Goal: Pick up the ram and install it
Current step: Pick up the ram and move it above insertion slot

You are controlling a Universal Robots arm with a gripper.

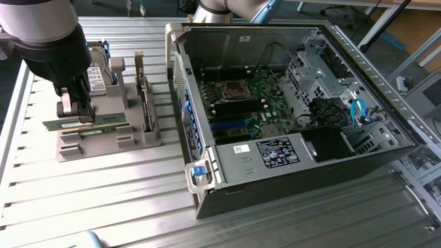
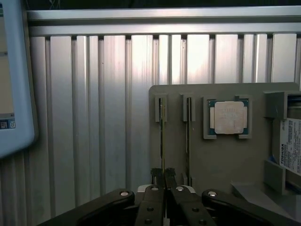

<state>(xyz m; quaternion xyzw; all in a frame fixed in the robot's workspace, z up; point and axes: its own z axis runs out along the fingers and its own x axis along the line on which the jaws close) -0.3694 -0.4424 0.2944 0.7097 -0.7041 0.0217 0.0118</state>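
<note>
The ram [image 1: 96, 124] is a thin green stick with a white sticker, lying lengthwise over the grey holder [image 1: 103, 147] at the exterior view's left. My gripper [image 1: 81, 119] comes down from above and is shut on the ram near its middle. In the wrist view the ram [image 2: 162, 136] is edge-on, running from a slot post to the gripper [image 2: 163, 173], whose fingertips [image 2: 157, 175] pinch it. Whether the ram rests in its slot or hangs just above it I cannot tell. A second stick [image 2: 188, 136] stands in the neighbouring slot.
An open computer case [image 1: 358, 67] lies at the exterior view's right, its motherboard [image 1: 265, 95] showing black and blue memory slots [image 1: 234, 109]. The holder also carries a square silver processor [image 2: 228, 117] and a labelled hard drive [image 2: 290, 153]. A white-blue device [image 2: 14, 80] lies on the slatted metal table [image 1: 103, 196].
</note>
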